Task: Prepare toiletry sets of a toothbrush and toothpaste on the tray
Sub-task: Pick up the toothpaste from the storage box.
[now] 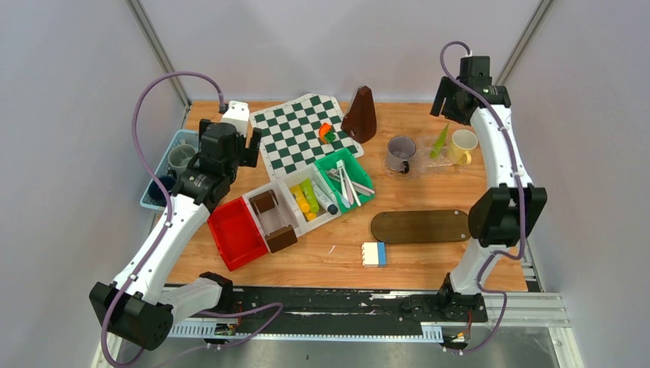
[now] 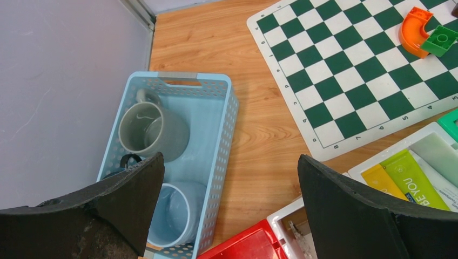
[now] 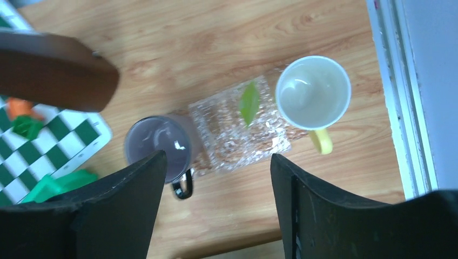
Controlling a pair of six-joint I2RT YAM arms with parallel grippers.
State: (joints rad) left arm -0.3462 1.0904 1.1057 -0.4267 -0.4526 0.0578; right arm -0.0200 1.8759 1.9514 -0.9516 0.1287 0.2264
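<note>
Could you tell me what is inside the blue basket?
A grey-green mug and a light blue mug; a third, dark mug is mostly hidden by the left gripper.

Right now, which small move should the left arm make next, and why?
Probably hold the left gripper still: it is open above the table between the blue basket and the chessboard, and the right arm is moving near the grey mug and pale yellow mug at the clear tray.

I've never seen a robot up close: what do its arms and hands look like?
The left arm and right arm are white links with black joints, each with a purple cable. The left hand and right hand each have two broad black fingers.
</note>
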